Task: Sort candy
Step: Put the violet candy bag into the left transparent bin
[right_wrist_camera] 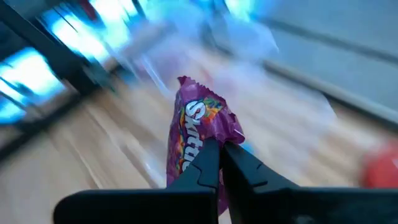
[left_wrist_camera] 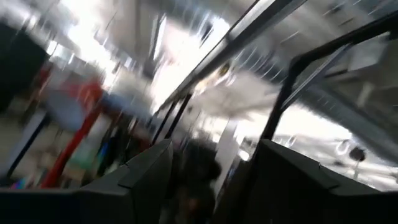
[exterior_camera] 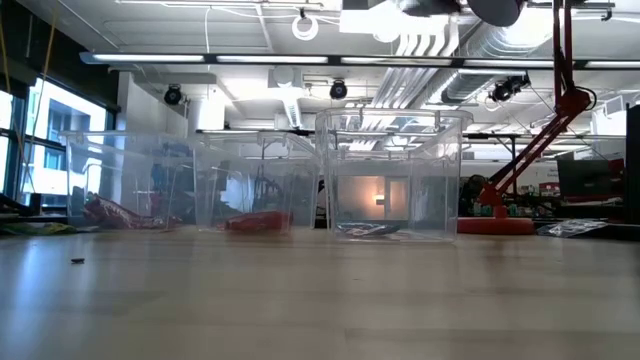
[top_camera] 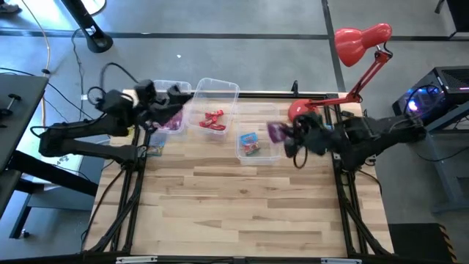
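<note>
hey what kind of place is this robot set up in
Probably an open-plan lab or workshop: exposed ceiling ducts, a concrete floor, and a wooden table with clear plastic bins and a red desk lamp.

- A light wooden table (top_camera: pixel 242 213) stands on a grey floor (top_camera: pixel 242 44).
- A red desk lamp (top_camera: pixel 362 40) sits at its far right corner.
- Ceiling ducts (exterior_camera: pixel 440 40) and lights run overhead.
- Windows (exterior_camera: pixel 40 150) glow at the low view's left.

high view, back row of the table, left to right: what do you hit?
Left gripper over the bin with pink packets → bin with red candy → bin with blue-green packets → purple packet in the right gripper → red lamp base.
</note>
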Available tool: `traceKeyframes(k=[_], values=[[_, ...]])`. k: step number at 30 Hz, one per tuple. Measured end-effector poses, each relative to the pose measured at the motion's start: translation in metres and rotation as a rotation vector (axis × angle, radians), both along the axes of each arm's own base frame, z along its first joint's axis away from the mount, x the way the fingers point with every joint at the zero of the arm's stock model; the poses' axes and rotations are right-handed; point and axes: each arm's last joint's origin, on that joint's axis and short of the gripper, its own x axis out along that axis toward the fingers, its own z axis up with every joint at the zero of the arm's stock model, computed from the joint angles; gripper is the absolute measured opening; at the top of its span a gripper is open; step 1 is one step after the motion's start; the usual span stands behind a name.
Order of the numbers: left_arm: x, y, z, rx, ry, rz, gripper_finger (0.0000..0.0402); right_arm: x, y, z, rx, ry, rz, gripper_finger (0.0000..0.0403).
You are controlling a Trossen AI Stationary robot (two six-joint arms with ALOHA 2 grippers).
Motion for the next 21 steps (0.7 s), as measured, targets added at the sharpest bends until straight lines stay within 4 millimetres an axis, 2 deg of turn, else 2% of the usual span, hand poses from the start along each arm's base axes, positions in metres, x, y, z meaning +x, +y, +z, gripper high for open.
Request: traceKeyframes(k=[5,8,12,21], values=[[0.03,-0.001,-0.029,-0.051,0.238,-0.034,0.0234,0.031,-0.012,0.027,-0.113,-0.259,0.088,0.0],[0.046,0.0,-0.041,-0.064,0.294,-0.002,0.0234,0.043,-0.017,0.035,-0.151,-0.346,0.126,0.0],[0.066,0.006,-0.052,-0.128,0.3,0.082,0.0234,0.056,-0.023,0.033,-0.155,-0.369,0.148,0.0],[0.096,0.011,-0.074,-0.18,0.315,0.064,0.0234,0.086,-0.025,0.018,-0.168,-0.366,0.14,0.0]])
